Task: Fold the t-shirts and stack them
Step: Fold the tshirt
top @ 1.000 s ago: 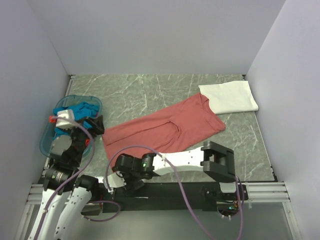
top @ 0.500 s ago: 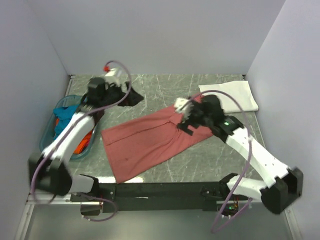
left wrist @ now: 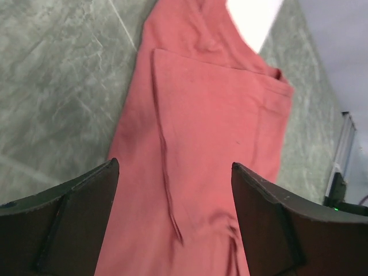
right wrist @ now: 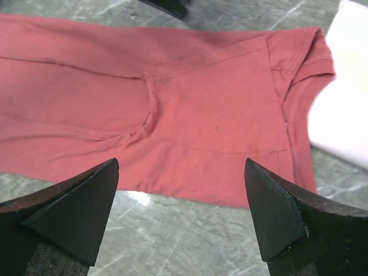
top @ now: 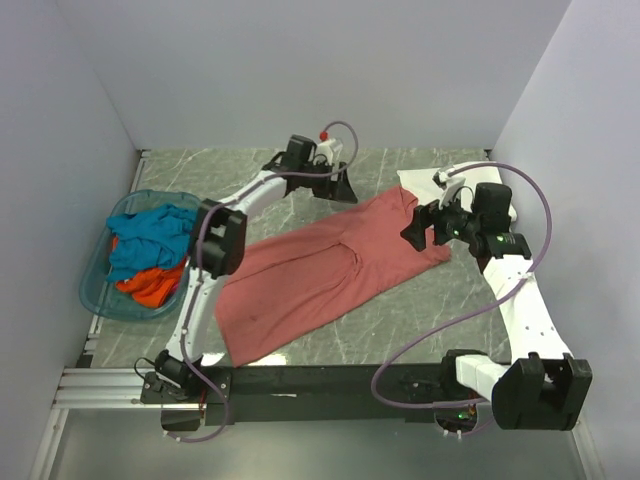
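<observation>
A dusty-red t-shirt (top: 310, 275) lies spread diagonally across the marble table, one side folded in along a long crease (left wrist: 164, 149). My left gripper (top: 338, 190) hovers over the shirt's far edge near the collar, open, with only red cloth (left wrist: 195, 115) below the jaws. My right gripper (top: 415, 228) hangs open above the shirt's near-right edge (right wrist: 190, 138), and nothing is between its fingers. A folded white t-shirt (top: 418, 184) lies at the back right, partly hidden by the right arm; it also shows in both wrist views (left wrist: 253, 17) (right wrist: 345, 115).
A translucent blue basket (top: 95, 290) stands at the left edge holding a teal t-shirt (top: 150, 235) and an orange t-shirt (top: 150, 285). Grey walls close in the back and both sides. Bare marble (top: 430, 310) shows in front of the red shirt.
Both arms have swung to the right. The left gripper went from the basket to the shirt's far edge. The right gripper drew back to the shirt's right end.
</observation>
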You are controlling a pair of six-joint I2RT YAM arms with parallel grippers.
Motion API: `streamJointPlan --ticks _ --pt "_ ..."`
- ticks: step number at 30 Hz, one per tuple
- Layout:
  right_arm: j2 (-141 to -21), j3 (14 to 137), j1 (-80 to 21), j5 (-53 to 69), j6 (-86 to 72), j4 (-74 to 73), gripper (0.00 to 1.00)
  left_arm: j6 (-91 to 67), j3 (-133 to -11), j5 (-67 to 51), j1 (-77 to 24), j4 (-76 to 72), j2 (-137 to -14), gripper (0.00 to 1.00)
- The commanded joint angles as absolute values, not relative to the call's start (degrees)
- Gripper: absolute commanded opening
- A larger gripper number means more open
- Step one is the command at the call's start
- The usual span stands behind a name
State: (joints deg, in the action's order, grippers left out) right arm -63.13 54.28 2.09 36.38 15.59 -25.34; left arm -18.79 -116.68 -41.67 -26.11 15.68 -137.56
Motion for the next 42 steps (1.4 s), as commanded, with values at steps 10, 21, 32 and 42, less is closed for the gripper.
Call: streamJointPlan --ticks 10,21,32,42 --pt "-63.0 55.2 5.2 44.2 13.3 -26.4 0.95 -15.8 -134.3 -27.5 -30.7 20.9 -150.4 0.84" --pt "-63.7 54.9 5.4 43.9 13.1 -26.2 0.94 -12.4 -135.0 -31.5 -32.7 26.1 -153.2 0.76" --pt "-63.8 55.1 5.5 43.7 13.2 -26.2 0.94 -12.9 -135.9 -31.1 -33.8 27.4 -153.5 0.55" --pt "-64.2 55.1 6.2 43.7 13.1 -26.4 0.94 -14.2 -135.8 -29.7 -33.6 26.0 -153.1 0.22"
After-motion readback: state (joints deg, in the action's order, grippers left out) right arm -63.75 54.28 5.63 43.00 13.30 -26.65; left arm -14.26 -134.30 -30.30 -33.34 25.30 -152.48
